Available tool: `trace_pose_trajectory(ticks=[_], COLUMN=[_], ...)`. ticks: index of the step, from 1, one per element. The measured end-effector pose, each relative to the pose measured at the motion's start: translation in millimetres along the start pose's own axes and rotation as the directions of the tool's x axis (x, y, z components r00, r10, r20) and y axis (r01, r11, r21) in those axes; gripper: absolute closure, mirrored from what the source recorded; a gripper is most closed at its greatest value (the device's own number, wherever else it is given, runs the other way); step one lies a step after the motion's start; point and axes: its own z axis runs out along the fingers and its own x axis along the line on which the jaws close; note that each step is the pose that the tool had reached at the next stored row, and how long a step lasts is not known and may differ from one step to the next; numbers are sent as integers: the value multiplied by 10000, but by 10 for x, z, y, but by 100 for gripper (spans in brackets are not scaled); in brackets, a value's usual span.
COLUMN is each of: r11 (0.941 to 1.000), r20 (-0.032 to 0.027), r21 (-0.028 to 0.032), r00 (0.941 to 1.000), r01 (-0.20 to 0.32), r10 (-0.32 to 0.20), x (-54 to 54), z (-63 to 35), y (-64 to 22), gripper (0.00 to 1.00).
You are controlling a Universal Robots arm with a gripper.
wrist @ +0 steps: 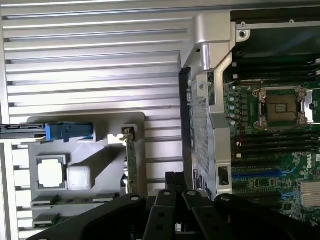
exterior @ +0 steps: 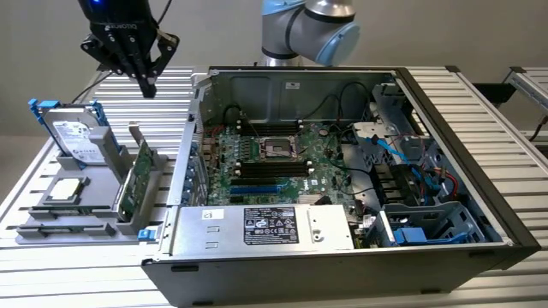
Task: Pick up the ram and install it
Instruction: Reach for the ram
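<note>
Ram (exterior: 70, 210): judged light, stiff, fragile; stands edge-up in holder (exterior: 110, 168) end slot; best gripped mid-length by flat faces. Pincer (exterior: 148, 88): closed, empty, near the holder's side facing the case.

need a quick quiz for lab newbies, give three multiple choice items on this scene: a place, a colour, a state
1. Where is the robot's black hand? A) in the air by the grey plastic tray B) inside the case C) on the table
2. The plastic frame on the silver hard drive is: A) red B) blue C) yellow
3. The hand is: A) wide open B) shut, empty C) shut on a card
1A, it hangs outside the open black computer case; 2B, the frame shows blue; 3B, closed tight, nothing in it.
</note>
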Motion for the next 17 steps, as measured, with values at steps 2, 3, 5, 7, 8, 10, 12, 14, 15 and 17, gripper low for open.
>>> trace_pose_trajectory(ticks=[2, 3, 5, 7, 8, 10, 12, 14, 15, 17], r11=[10000, 10000, 10000, 10000, 10000, 10000, 10000, 10000, 10000, 10000], r20=[-1, 0, 0, 0, 0, 0, -2, -3, -3, -6], r21=[0, 0, 0, 0, 0, 0, -12, -39, -54, -89], r00=[10000, 10000, 10000, 10000, 10000, 10000, 10000, 10000, 10000, 10000], r01=[-1, 0, 0, -1, -1, 0, -1, -1, -1, -2], r10=[1, 0, 0, 1, 1, 0, 0, 1, 1, 2], x=[92, 137, 226, 319, 365, 454, 540, 613, 645, 703], z=[19, 33, 63, 93, 109, 135, 150, 159, 161, 162], y=[-10, -15, -28, -43, -52, -72, -104, -136, -154, -195], gripper=[89, 89, 89, 89, 89, 89, 89, 89, 89, 89])
